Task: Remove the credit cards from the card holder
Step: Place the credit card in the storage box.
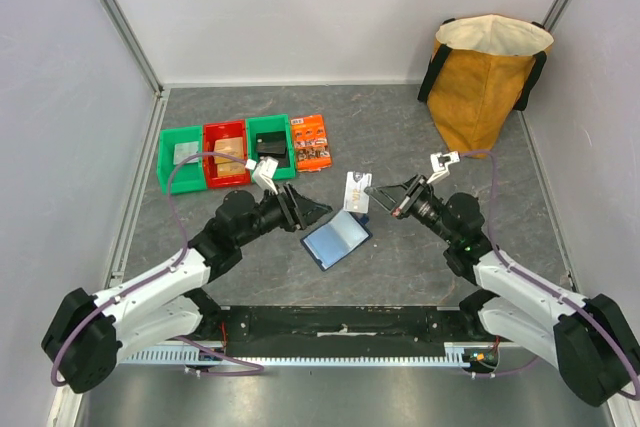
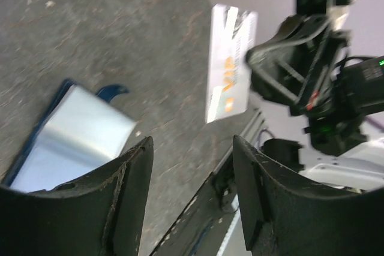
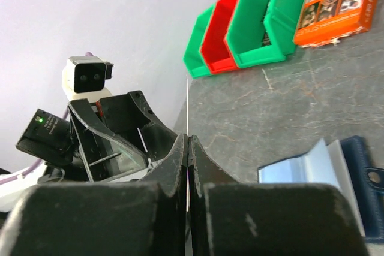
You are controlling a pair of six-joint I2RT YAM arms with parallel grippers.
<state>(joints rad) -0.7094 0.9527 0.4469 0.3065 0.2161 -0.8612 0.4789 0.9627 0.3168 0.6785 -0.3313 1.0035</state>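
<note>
I see right jaws clenched on a silver-white credit card, just a thin edge-on line in their own wrist view, left jaws spread apart near it, card holder lying open on the table between both arms, sleeve contents unreadable.

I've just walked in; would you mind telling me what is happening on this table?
Two robot arms are emptying a wallet of its cards. The right gripper is shut on a pale credit card with orange print, holding it on edge, clear of the navy card holder. The holder lies open on the table between the arms. The left gripper is open and empty, well above the table, close to the held card. A row of bins and an orange packet sit further back.
</note>
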